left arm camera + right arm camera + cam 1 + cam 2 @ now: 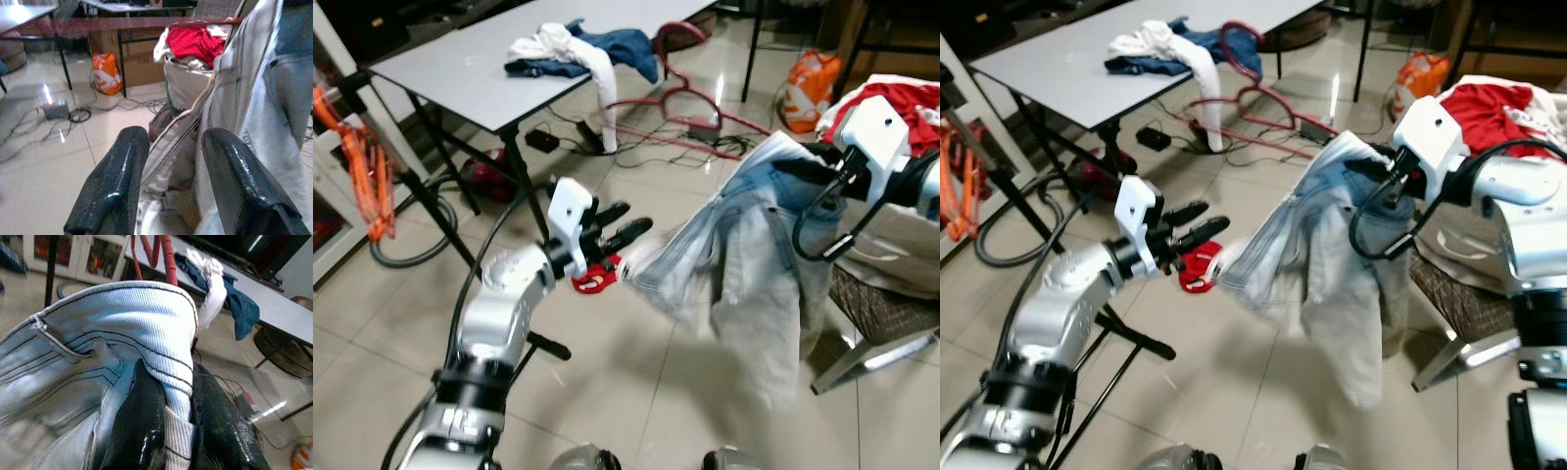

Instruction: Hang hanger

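A dark red hanger [690, 93] rises from the top of a pale blue denim garment [744, 255], with its rods [166, 254] showing above the folded fabric. My right gripper [171, 377] is shut on that fold and holds the garment up at the right. The cloth hangs down and stretches left towards my left gripper [639, 216]. That gripper is open, its two fingers [115, 186] either side of the garment's seamed edge [181, 147]. Whether they touch the cloth I cannot tell.
A grey folding table [460, 78] with a heap of clothes [578, 54] stands at the back left, cables on the floor beside it. Orange hangers [362, 166] hang at the far left. A basket of laundry [901, 98] stands at the right, near an orange bag [808, 88].
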{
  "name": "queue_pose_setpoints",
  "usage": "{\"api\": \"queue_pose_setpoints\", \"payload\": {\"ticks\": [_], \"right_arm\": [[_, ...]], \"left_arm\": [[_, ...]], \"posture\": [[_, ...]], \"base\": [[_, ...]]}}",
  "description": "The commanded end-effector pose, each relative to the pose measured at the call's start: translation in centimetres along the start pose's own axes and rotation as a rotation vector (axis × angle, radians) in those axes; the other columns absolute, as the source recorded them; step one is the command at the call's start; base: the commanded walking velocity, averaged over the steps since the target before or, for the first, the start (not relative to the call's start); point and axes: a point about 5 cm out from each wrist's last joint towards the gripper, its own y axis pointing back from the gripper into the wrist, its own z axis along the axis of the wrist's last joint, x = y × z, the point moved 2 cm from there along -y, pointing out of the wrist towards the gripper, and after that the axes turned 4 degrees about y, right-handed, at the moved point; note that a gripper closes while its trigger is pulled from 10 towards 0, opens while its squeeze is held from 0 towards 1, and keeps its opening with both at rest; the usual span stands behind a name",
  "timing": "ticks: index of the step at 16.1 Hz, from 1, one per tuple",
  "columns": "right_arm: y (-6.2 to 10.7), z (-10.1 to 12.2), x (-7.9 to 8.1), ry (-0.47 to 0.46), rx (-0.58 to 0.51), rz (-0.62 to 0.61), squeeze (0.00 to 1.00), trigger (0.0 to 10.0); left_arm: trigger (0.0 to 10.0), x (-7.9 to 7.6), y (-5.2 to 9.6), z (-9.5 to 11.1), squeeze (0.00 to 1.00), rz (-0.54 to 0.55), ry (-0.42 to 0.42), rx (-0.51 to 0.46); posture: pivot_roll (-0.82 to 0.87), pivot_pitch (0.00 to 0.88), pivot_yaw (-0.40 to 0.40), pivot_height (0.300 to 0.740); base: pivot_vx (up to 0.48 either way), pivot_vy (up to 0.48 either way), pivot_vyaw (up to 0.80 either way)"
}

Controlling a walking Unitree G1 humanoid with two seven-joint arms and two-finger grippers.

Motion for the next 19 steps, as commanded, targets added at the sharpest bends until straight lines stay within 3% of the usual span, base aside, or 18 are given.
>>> {"api": "queue_pose_setpoints", "payload": {"ticks": [1, 2, 3, 4, 5, 7, 12, 13, 16, 17, 18, 19], "right_arm": [[0.4, 2.1, -1.3, -0.011, -0.102, -0.04, 0.0, 0.0], [0.5, 2.2, -1.5, -0.022, -0.111, -0.042, 0.0, 0.0], [0.5, 2.4, -1.8, -0.024, -0.125, -0.048, 0.0, 0.0], [0.5, 2.6, -1.9, -0.031, -0.135, -0.043, 0.0, 0.0], [0.4, 2.7, -1.6, -0.051, -0.151, -0.017, 0.0, 0.0], [0.4, 1.7, 0.4, -0.083, -0.13, 0.093, 0.0, 0.0], [-0.2, 0.0, 2.3, -0.141, -0.134, 0.09, 0.0, 0.0], [-0.4, 0.0, 2.8, -0.163, -0.147, 0.087, 0.0, 0.0], [-1.2, -1.6, 4.7, -0.223, -0.116, 0.067, 0.0, 0.0], [-1.4, -2.0, 5.1, -0.239, -0.112, 0.064, 0.0, 0.0], [-1.5, -2.6, 5.6, -0.254, -0.096, 0.072, 0.0, 0.0], [-1.5, -3.2, 5.8, -0.262, -0.073, 0.076, 0.0, 0.0]], "left_arm": [[10.0, 0.0, 0.3, -0.3, 0.28, 0.015, 0.015, -0.001], [10.0, -0.3, 0.3, -0.4, 0.22, -0.009, 0.012, 0.001], [10.0, -0.4, 0.4, -0.5, 0.06, -0.018, 0.024, -0.003], [10.0, -0.5, 0.4, -0.5, 0.0, -0.034, 0.034, -0.005], [10.0, -1.0, 0.4, -0.5, 0.0, -0.071, 0.056, -0.009], [10.0, -2.3, 0.7, -0.6, 0.0, -0.165, 0.088, -0.005], [10.0, -2.8, 1.2, -1.2, 0.0, -0.182, 0.066, 0.015], [10.0, -2.6, 1.2, -1.6, 0.96, -0.157, 0.06, 0.029], [10.0, -2.9, 1.3, -2.9, 1.0, -0.138, 0.087, 0.049], [10.0, -3.2, 1.3, -3.3, 0.08, -0.143, 0.108, 0.053], [10.0, -3.3, 1.4, -3.7, 0.0, -0.145, 0.111, 0.06], [10.0, -3.5, 1.4, -4.0, 0.0, -0.155, 0.115, 0.067]], "posture": [[-0.17, 0.0, 0.116, 0.74], [-0.17, 0.0, 0.113, 0.74], [-0.17, 0.0, 0.113, 0.74], [-0.17, 0.0, 0.111, 0.74], [-0.17, 0.0, 0.111, 0.74], [-0.16, 0.0, 0.106, 0.74], [-0.15, 0.0, 0.106, 0.74], [-0.15, 0.0, 0.102, 0.74], [-0.15, 0.0, 0.099, 0.74], [-0.16, 0.0, 0.102, 0.74], [-0.16, 0.0, 0.104, 0.74], [-0.16, 0.0, 0.107, 0.74]], "base": [[0.0, 0.0, 0.0], [0.0, 0.0, 0.0], [0.0, 0.0, 0.0], [0.0, 0.0, 0.0], [0.0, 0.0, 0.0], [0.0, 0.0, 0.0], [0.0, 0.0, 0.0], [0.0, 0.0, 0.0], [0.0, 0.0, 0.0], [0.0, 0.0, 0.0], [0.0, 0.0, 0.0], [0.0, 0.0, 0.0]]}}
